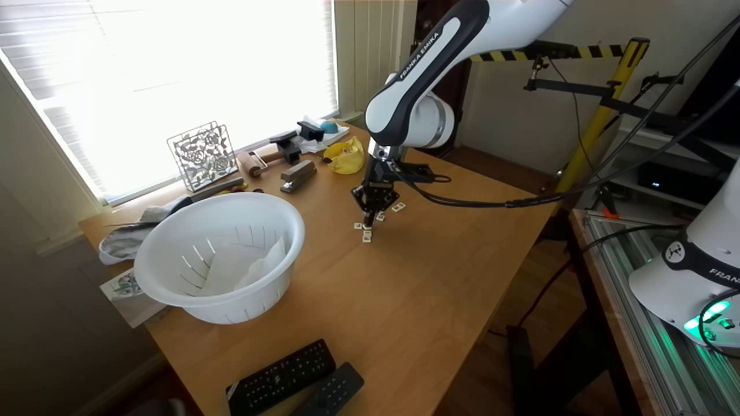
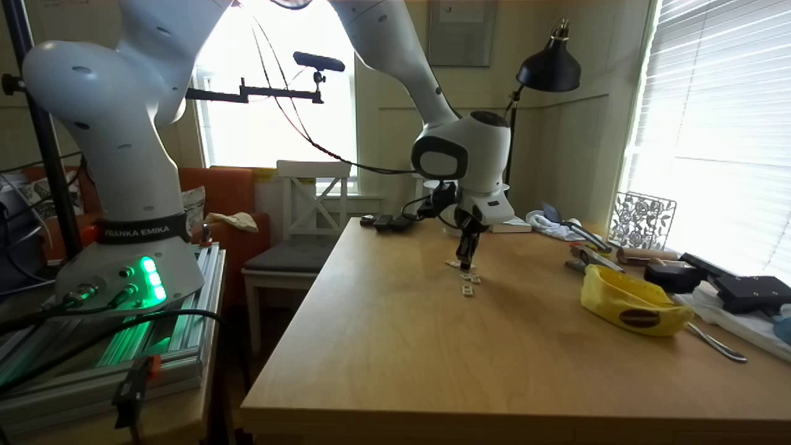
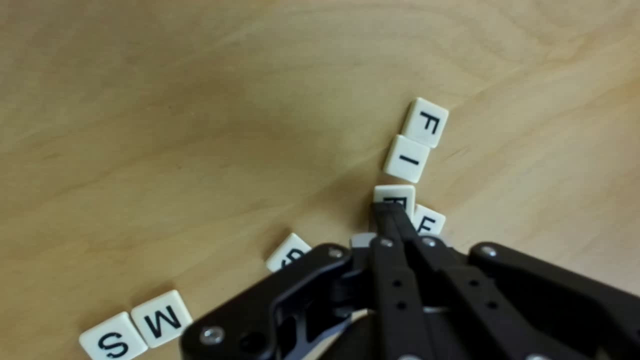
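My gripper (image 3: 390,206) is shut, its fingertips together over a white letter tile (image 3: 395,192) on the wooden table. They cover part of that tile's letter; whether they press on it I cannot tell. Against its right side lies a tile (image 3: 429,220) that looks like an E. Above, in the wrist view, the I tile (image 3: 407,159) and F tile (image 3: 425,123) sit in a slanted line. To the left, another tile (image 3: 289,251) is half hidden by the gripper. The M tile (image 3: 161,318) and S tile (image 3: 114,337) lie side by side at lower left. Both exterior views show the gripper (image 1: 369,224) down among the tiles.
A white slotted basin (image 1: 245,303) and two black remotes (image 1: 283,375) stand on the table (image 1: 404,294). Toward the window are a stapler (image 1: 299,175), a yellow pouch (image 2: 609,309), a rolling pin (image 2: 647,254) and a metal openwork holder (image 1: 203,157). A cable (image 1: 462,202) trails from the wrist.
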`<state>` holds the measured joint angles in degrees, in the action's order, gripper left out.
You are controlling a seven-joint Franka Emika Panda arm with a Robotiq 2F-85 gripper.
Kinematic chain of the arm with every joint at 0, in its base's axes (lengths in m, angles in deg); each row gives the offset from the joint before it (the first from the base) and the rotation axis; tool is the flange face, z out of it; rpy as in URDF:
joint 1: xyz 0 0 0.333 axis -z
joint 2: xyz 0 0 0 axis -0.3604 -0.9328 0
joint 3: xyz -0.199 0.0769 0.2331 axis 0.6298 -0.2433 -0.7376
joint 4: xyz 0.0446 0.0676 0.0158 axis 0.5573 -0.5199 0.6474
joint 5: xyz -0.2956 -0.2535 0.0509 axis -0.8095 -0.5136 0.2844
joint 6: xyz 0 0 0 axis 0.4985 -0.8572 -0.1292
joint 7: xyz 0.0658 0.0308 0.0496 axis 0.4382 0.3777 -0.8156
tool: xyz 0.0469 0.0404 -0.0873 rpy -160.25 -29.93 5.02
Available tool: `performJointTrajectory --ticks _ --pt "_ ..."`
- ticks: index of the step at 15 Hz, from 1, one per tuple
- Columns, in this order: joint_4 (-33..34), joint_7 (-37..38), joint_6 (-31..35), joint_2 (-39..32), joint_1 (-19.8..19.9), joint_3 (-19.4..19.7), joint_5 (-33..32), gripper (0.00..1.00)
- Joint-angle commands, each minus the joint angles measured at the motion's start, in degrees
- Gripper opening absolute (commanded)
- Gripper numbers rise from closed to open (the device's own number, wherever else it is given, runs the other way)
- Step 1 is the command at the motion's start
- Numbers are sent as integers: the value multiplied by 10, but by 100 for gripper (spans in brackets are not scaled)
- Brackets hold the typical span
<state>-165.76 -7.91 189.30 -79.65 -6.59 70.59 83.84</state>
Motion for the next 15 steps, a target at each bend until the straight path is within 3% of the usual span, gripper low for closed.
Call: performJointTrajectory --ticks 1,15 --pt "21 13 -25 -17 0 4 13 0" --pt "33 67 -40 -22 -7 17 16 0"
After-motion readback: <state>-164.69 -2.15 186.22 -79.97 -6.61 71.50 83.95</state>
